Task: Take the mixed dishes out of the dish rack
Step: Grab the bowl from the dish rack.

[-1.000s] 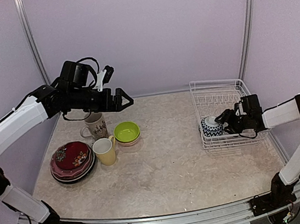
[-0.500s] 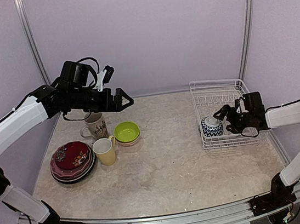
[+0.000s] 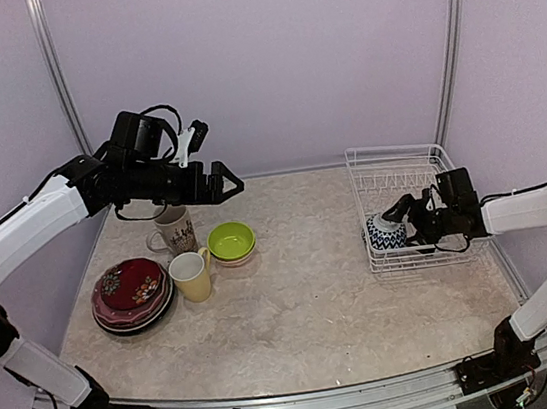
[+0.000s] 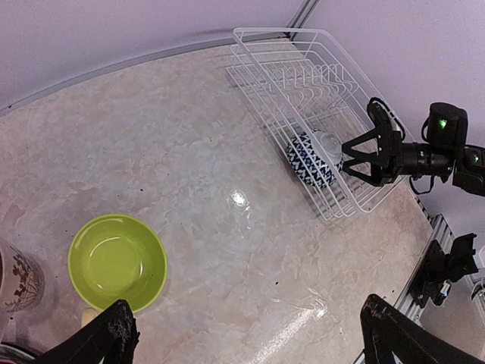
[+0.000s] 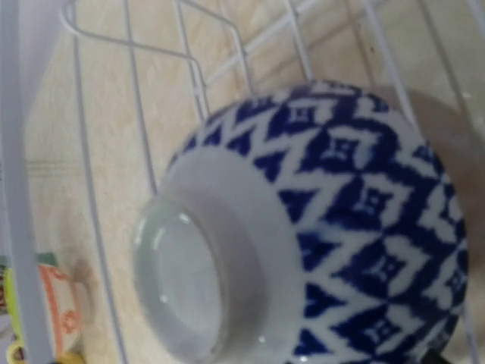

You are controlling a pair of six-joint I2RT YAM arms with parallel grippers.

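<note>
Marbled tabletop (image 3: 306,301) seen from above: the dish rack (image 3: 389,164) sits at 3 o'clock, with a blue-patterned bowl (image 3: 386,233) upturned in its 7 o'clock corner. Just beside that bowl the right pincer (image 3: 403,225) gapes wide, gripping nothing. At 10 o'clock the left pincer (image 3: 226,188) hangs spread and empty.

Left wrist view: rack at 2 o'clock, lime-green bowl (image 4: 117,262) at 8 o'clock.

Right wrist view: the bowl's white foot sits at 7 o'clock, with rack wires behind it.

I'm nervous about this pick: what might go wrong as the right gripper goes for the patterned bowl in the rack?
1. The blue-and-white patterned ceramic bowl lies tipped in the white wire dish rack, foot ring toward the open right gripper; jaws closing on its rounded side may slip.
2. It sits close to the rack's side wires, so a finger might snag one.
</note>
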